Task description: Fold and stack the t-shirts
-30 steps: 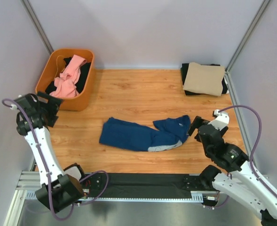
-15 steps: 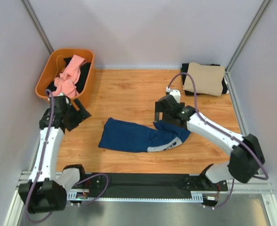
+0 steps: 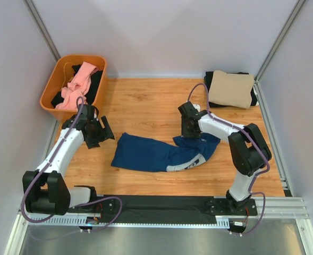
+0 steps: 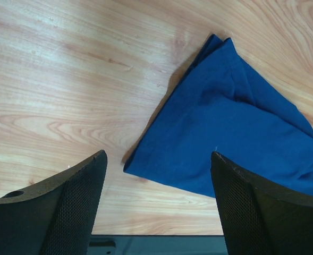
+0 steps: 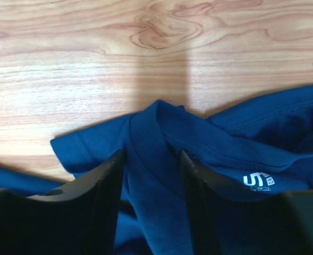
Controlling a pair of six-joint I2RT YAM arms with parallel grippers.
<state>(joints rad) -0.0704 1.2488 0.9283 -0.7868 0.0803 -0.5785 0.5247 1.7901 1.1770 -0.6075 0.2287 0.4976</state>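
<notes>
At the far left the orange basket (image 3: 84, 57) holds the unfolded supply, a crumpled pink tee (image 3: 76, 87) on top of a loose black tee (image 3: 94, 89). Just right of it, the left gripper (image 3: 100, 135) hangs low over the worktop (image 3: 145, 101) with its fingers (image 4: 66, 212) spread wide and holding nothing. They are aimed at the near corner of the navy tee (image 3: 151, 154), probably so it can take that end. The navy tee lies bunched in a long strip across the middle of the worktop, not yet flattened. At its right end the right gripper (image 3: 191, 132) sits on the collar area, its fingers (image 5: 100, 196) part-way together on either side of a raised ridge of cloth. Whether they have pinched it I cannot tell. Taking both ends at once would let the arms pull the shirt flat. At the back right, a folded tan tee (image 3: 231, 87) rests squarely on a folded black tee (image 3: 208, 85), which looks like the finished stack. Count: one basket, five tees visible (two in it, one spread, two stacked), two arms.
</notes>
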